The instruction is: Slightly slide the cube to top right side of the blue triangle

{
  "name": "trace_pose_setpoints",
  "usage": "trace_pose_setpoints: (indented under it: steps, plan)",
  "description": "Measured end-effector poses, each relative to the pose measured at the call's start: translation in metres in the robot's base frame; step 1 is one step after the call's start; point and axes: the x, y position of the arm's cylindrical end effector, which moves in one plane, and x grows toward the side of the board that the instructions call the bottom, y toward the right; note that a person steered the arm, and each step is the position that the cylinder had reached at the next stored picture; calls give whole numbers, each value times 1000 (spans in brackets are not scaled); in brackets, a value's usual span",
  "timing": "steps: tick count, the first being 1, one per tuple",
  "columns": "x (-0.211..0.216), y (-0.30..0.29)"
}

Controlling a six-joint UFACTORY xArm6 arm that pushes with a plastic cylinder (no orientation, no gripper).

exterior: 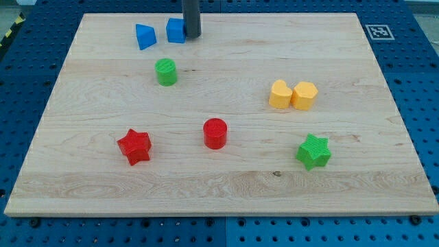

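Observation:
The blue cube (176,30) sits near the view's top edge of the wooden board (226,189). The blue triangle (145,36) lies just to its left with a small gap between them. My tip (191,36) is the lower end of the dark rod that comes down from the view's top. It stands right against the cube's right side, touching or nearly touching it.
A green cylinder (165,71) stands below the blue blocks. A red star (134,146) and a red cylinder (215,133) lie lower down. Two yellow blocks, a heart (280,94) and a hexagon shape (304,95), touch at the right. A green star (314,151) lies at lower right.

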Motion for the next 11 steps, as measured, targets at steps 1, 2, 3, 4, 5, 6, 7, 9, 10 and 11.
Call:
trace_pose_setpoints:
  steps: [1, 2, 3, 4, 5, 6, 7, 9, 10, 11]
  plan:
    - [0, -15]
    - [0, -17]
    - [-3, -10]
    - [-12, -10]
    - [-12, -26]
    - [-8, -25]
    - [25, -6]
    - [32, 21]
    - [32, 22]
    - [32, 22]
